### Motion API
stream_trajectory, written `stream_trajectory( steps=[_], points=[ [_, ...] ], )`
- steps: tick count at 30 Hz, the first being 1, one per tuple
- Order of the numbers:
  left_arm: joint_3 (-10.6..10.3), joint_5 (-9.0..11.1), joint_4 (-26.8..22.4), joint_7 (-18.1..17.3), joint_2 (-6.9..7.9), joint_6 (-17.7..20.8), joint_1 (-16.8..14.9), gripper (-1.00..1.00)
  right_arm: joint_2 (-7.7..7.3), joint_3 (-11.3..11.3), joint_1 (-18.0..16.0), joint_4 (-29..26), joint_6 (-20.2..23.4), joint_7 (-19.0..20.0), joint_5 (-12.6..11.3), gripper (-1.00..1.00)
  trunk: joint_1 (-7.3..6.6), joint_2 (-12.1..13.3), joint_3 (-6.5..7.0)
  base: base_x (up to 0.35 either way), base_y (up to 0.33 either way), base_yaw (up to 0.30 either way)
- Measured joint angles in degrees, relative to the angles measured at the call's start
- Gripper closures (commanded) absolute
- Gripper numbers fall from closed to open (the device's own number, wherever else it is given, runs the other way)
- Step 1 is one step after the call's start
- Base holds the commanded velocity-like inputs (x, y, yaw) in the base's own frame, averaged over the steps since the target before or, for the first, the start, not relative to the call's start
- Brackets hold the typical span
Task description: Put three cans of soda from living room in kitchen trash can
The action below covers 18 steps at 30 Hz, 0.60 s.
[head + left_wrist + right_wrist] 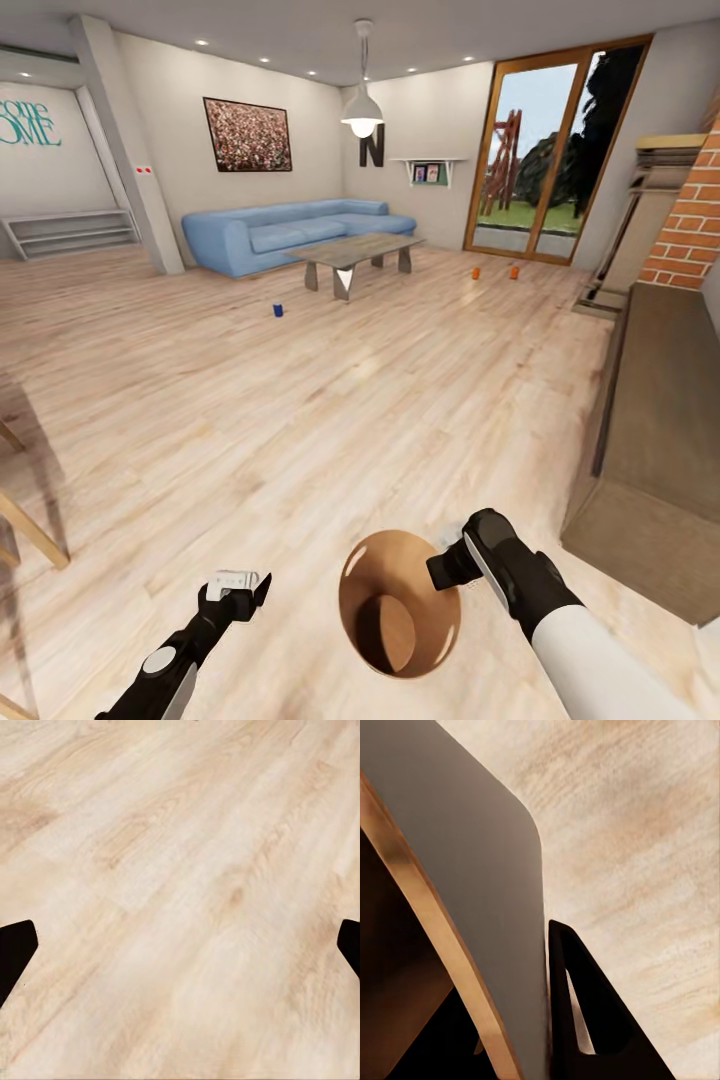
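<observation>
Head view shows the right gripper (pixel 440 566) clamped on the tash can (pixel 398 603) rim — a light, stiff, glossy pail, best pinched there — while the left gripper (pixel 236 588) hangs spread, empty.

— How did the arms sit?

— Both reached forward and low. The left gripper (pixel 238 585) pointed down, jaws spread wide with nothing between them.

— And the right?

— The right gripper (pixel 447 562) was clamped on the bin (pixel 400 605), its rim pinched between the jaws, one finger (pixel 585 1020) outside the wall.
</observation>
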Motion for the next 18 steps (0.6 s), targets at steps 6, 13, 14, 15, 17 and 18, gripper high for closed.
stream_trajectory(
  steps=[6, 13, 14, 15, 17, 18],
  points=[
    [0.0, 0.0, 0.0, 0.0, 0.00, 0.0, 0.0, -1.00, 0.00, 0.0, 0.0, 0.0, 0.0, 0.0, 0.0, 1.00, 0.00, 0.0, 0.00, 0.260, 0.190, 0.000],
    [0.0, 0.0, -0.1, 0.0, 0.00, 0.0, 0.0, -1.00, 0.00, 0.0, 0.0, 0.0, 0.0, 0.0, 0.0, 1.00, 0.00, 0.0, 0.00, 0.261, 0.187, 0.000],
    [0.0, 0.0, -0.1, 0.0, 0.00, 0.0, 0.0, -1.00, 0.00, 0.0, 0.0, 0.0, 0.0, 0.0, 0.0, 1.00, 0.00, 0.0, 0.00, 0.261, 0.186, 0.000],
    [0.0, 0.0, -0.1, 0.0, 0.00, 0.0, 0.0, -1.00, 0.00, 0.0, 0.0, 0.0, 0.0, 0.0, 0.0, 1.00, 0.00, 0.0, 0.00, 0.261, 0.186, 0.000],
    [0.0, 0.0, -0.1, 0.0, 0.00, -0.1, 0.0, -1.00, 0.00, 0.0, 0.0, 0.0, 0.0, 0.0, 0.0, 1.00, 0.00, 0.0, 0.00, 0.261, 0.186, 0.000],
    [0.0, 0.0, -0.1, 0.0, 0.00, -0.1, 0.0, -1.00, 0.00, 0.0, 0.0, 0.0, 0.0, 0.0, 0.0, 1.00, 0.00, 0.0, 0.00, 0.261, 0.186, 0.000]
  ],
)
